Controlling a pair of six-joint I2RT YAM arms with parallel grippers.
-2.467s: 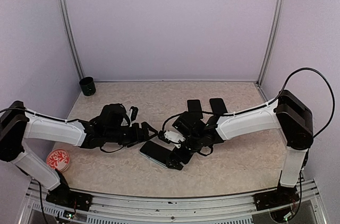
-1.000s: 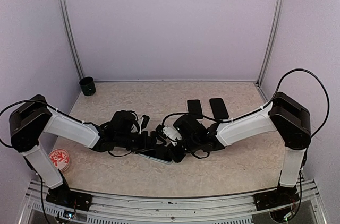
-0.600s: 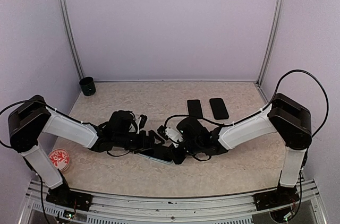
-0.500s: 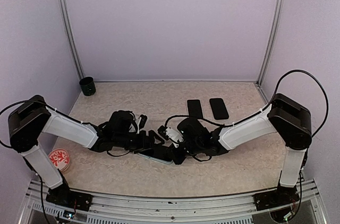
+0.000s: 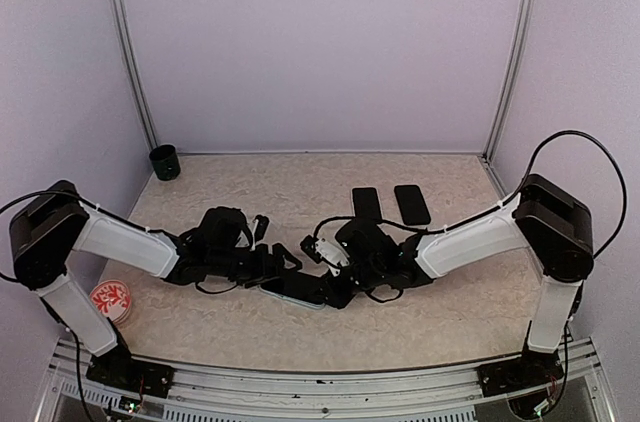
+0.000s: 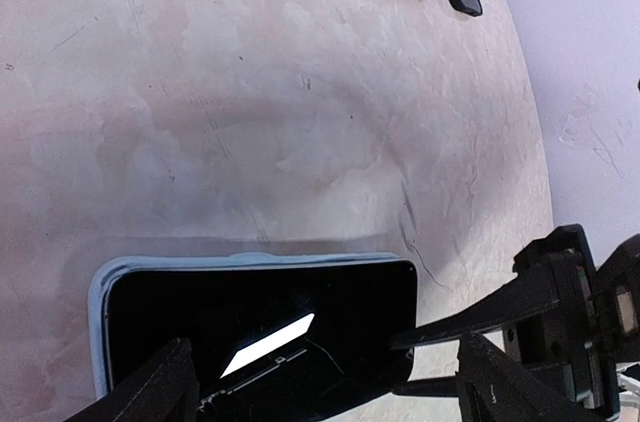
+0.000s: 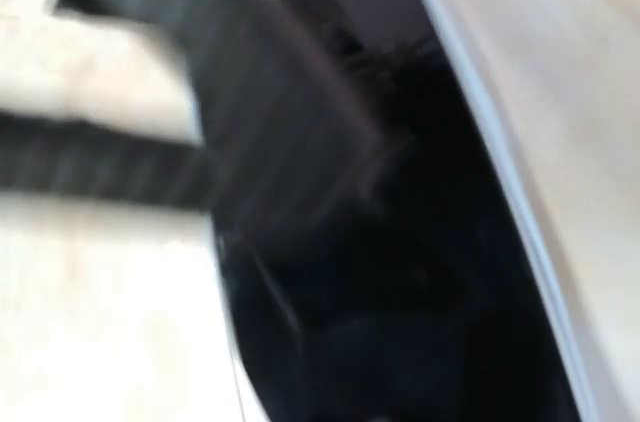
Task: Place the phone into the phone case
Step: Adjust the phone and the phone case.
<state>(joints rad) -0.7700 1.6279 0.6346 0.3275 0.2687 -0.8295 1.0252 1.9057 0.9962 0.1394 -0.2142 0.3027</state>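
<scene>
Noted slight leftward retreat of left gripper point(image 6: 330, 387); fingers point(image 6: 150, 392) spread wide over black slab phone point(image 6: 250, 322) seated in pale blue soft case point(image 6: 240, 259). Right gripper point(image 5: 338, 285) slightly open; view blurred.

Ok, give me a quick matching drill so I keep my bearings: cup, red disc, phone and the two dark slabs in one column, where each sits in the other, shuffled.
Things:
1. cup
2. red disc
3. phone
4. two dark slabs

Places:
A. front centre
B. back left corner
C. front left edge
D. right of centre, toward the back

Pairs: 1-B; 2-C; 3-A; 4-D
</scene>
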